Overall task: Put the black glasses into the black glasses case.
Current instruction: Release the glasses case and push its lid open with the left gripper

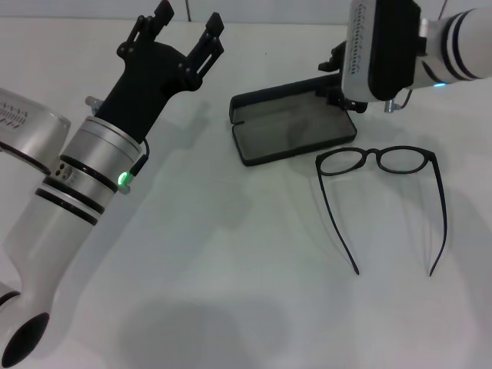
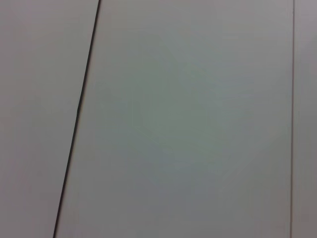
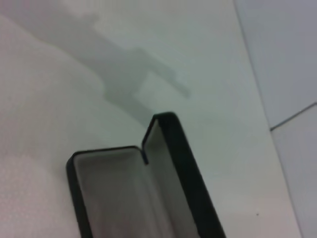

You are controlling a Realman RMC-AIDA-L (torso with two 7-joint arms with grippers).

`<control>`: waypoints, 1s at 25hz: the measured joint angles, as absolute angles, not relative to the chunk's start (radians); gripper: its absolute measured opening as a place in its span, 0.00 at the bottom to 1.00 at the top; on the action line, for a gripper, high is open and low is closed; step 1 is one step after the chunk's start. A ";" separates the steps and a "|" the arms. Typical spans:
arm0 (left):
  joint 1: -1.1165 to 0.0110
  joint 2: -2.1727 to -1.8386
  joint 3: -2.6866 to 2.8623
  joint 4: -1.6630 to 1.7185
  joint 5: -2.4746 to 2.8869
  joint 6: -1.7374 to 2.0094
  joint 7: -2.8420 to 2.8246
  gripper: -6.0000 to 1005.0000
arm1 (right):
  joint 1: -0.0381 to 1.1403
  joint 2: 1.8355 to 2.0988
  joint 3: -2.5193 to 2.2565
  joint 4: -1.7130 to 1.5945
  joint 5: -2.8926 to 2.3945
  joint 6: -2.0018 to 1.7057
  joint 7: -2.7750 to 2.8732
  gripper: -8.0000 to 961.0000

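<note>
The black glasses [image 1: 375,154] lie unfolded on the white table, lenses toward the case and temple arms pointing at me. The black glasses case [image 1: 284,134] lies open just behind and to the left of them, with its grey lining showing and nothing inside. The case also shows in the right wrist view [image 3: 124,193]. My right gripper [image 1: 340,84] hangs over the case's right end, mostly hidden by its own wrist, and is not touching the glasses. My left gripper [image 1: 187,23] is open and empty, raised at the back left, well away from the case.
The white table [image 1: 231,254] carries only the case and the glasses. The left wrist view shows only a pale surface with a thin dark seam [image 2: 77,119]. A seam also crosses a corner of the right wrist view [image 3: 292,119].
</note>
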State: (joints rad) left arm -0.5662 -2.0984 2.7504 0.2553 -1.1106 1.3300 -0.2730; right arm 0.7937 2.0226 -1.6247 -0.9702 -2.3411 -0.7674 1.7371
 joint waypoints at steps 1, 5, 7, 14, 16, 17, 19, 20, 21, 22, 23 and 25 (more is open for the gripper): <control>-0.566 -2.098 2.750 0.255 -1.111 1.330 -0.273 0.78 | 0.776 2.022 -1.613 -1.005 -2.341 -0.781 1.737 0.35; -0.566 -2.098 2.750 0.253 -1.111 1.330 -0.275 0.78 | 0.740 2.022 -1.563 -1.083 -2.341 -0.860 1.738 0.35; -0.565 -2.098 2.750 0.253 -1.111 1.330 -0.276 0.78 | 0.732 2.023 -1.551 -1.096 -2.341 -0.870 1.738 0.35; -0.564 -2.097 2.750 0.253 -1.111 1.330 -0.276 0.78 | 0.720 2.027 -1.533 -1.090 -2.337 -0.831 1.741 0.35; -0.564 -2.097 2.750 0.253 -1.110 1.330 -0.276 0.78 | 0.718 2.028 -1.532 -1.090 -2.333 -0.806 1.748 0.35; -0.564 -2.097 2.750 0.253 -1.110 1.330 -0.276 0.78 | 0.718 2.028 -1.532 -1.090 -2.333 -0.806 1.748 0.35; -0.564 -2.097 2.750 0.253 -1.109 1.330 -0.276 0.78 | 0.727 2.026 -1.532 -1.087 -2.332 -0.818 1.774 0.35; -0.564 -2.097 2.750 0.253 -1.108 1.330 -0.276 0.78 | 0.733 2.025 -1.532 -1.085 -2.335 -0.838 1.782 0.35; -0.564 -2.097 2.750 0.253 -1.108 1.330 -0.276 0.78 | 0.736 2.024 -1.532 -1.084 -2.336 -0.852 1.785 0.35; -0.564 -2.097 2.750 0.253 -1.108 1.330 -0.277 0.78 | 0.742 2.023 -1.532 -1.084 -2.338 -0.877 1.789 0.35; -0.564 -2.097 2.750 0.253 -1.107 1.330 -0.279 0.78 | 0.747 2.023 -1.532 -1.083 -2.338 -0.899 1.790 0.35; -0.563 -2.097 2.750 0.253 -1.106 1.330 -0.282 0.78 | 0.755 2.022 -1.532 -1.082 -2.342 -0.928 1.791 0.35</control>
State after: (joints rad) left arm -0.5630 -2.0969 2.7504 0.2532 -1.1063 1.3300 -0.2824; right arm 0.7545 2.0223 -1.5325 -1.0825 -2.3422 -0.9280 1.7908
